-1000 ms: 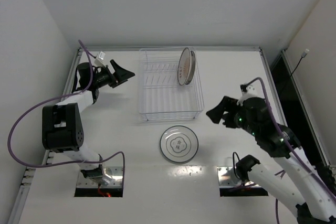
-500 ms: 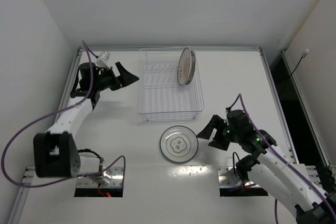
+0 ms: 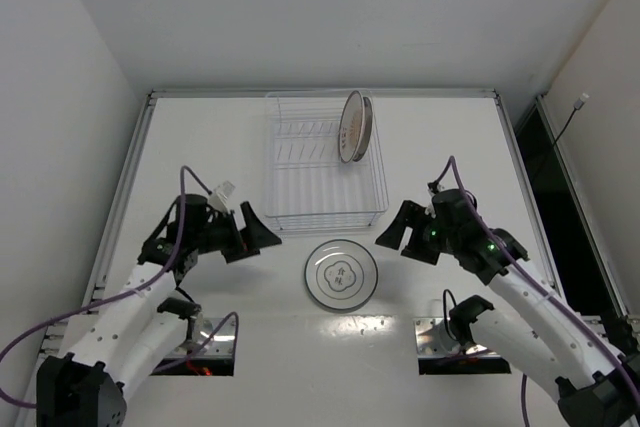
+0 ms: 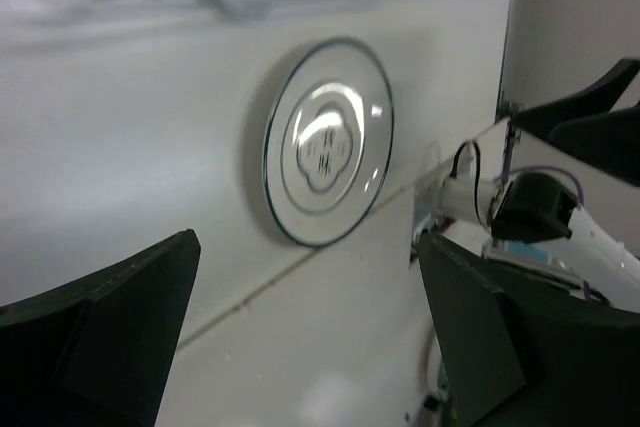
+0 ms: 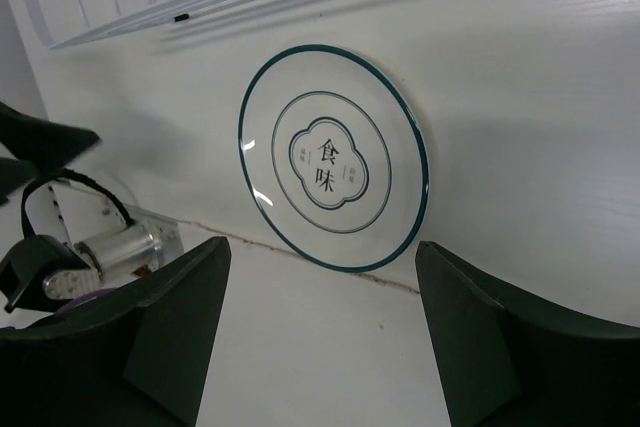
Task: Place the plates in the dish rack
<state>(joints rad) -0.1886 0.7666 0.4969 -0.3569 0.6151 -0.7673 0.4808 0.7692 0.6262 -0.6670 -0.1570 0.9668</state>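
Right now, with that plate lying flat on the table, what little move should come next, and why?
Probably the right gripper should drop to the plate's nearest rim. The plate lies flat in front of the rack; that gripper is open, empty and beside it, with the plate framed between its fingers.

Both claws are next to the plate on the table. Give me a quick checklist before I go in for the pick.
1. White plate lying flat on the table, touched by neither claw: ok.
2. Left claw open and empty: ok.
3. Right claw open and empty: ok.
4. Rack has free prong rows beside the standing plate: ok.
5. Nothing lies between the white plate and the rack: ok.
6. Either claw low enough to catch the white plate's rim: not yet.
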